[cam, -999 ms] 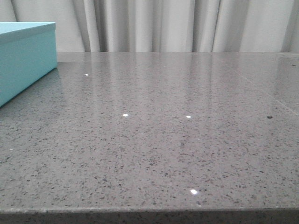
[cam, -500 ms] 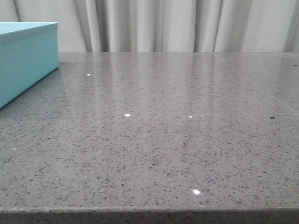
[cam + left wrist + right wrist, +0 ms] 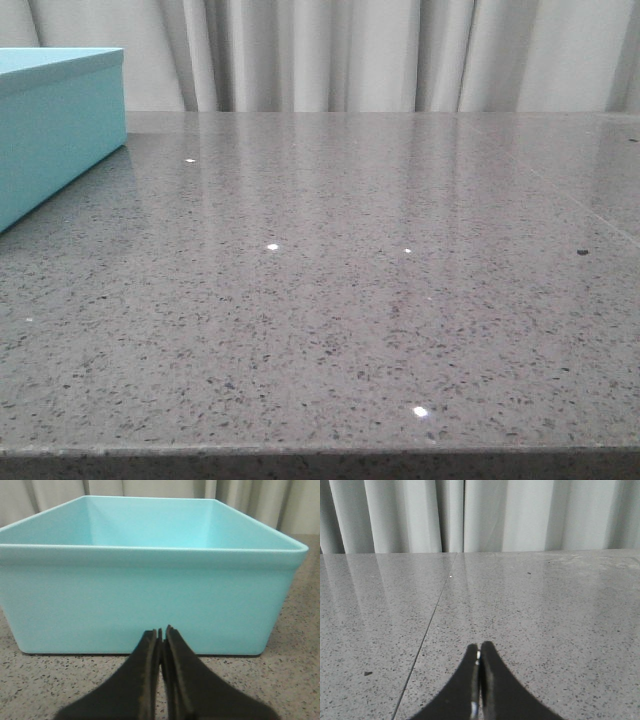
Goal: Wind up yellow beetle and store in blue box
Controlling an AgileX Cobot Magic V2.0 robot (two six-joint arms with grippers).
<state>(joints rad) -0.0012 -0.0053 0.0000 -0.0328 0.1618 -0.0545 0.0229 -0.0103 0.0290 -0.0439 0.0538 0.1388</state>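
Note:
The blue box (image 3: 55, 130) stands at the far left of the grey speckled table in the front view. It is open-topped and fills most of the left wrist view (image 3: 150, 595), and the part of its inside that shows holds nothing. My left gripper (image 3: 161, 632) is shut and empty, low over the table just in front of the box's near wall. My right gripper (image 3: 479, 647) is shut and empty over bare table. The yellow beetle is out of view in every frame. Neither gripper shows in the front view.
Pale curtains (image 3: 400, 55) hang behind the table's far edge. A seam (image 3: 427, 630) runs across the tabletop beside the right gripper. The table's front edge (image 3: 320, 452) is close to the camera.
The front view shifted slightly between one second ago and half a second ago, so the box and curtains sit a little further right. Nothing has moved since.

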